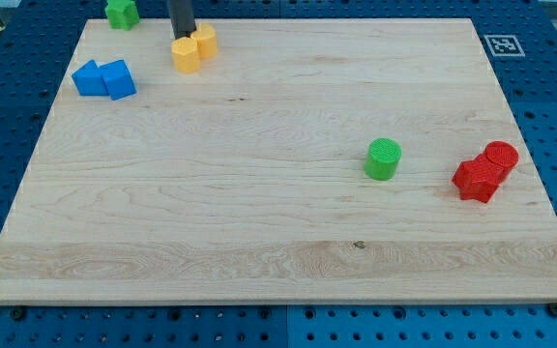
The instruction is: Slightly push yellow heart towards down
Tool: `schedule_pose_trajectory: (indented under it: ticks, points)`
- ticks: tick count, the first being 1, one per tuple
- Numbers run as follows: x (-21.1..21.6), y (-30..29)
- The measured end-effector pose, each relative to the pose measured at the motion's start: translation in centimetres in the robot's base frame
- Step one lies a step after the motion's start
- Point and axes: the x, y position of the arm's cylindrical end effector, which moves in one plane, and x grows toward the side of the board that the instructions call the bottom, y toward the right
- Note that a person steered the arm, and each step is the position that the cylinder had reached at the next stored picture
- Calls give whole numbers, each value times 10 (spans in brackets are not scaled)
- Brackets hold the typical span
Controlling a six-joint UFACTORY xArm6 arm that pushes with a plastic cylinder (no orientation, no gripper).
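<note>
Two yellow blocks sit together near the view's top left on the wooden board [259,213]. One yellow block [188,55] is lower and to the left. The other [204,41] touches it on its upper right. I cannot make out which one is the heart. My tip [182,39] stands just above the lower-left yellow block, at or touching its upper edge, and just left of the other one.
A green block [121,13] sits at the top left edge. Two blue blocks [104,78] touch each other at the left. A green cylinder [383,159] stands right of centre. A red cylinder [500,157] touches another red block [477,180] at the right.
</note>
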Motion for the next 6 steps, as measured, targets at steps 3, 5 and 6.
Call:
schedule_pose_trajectory:
  ticks: [3, 5, 6]
  points:
    - [24, 2]
    - [-41, 2]
    - [-41, 2]
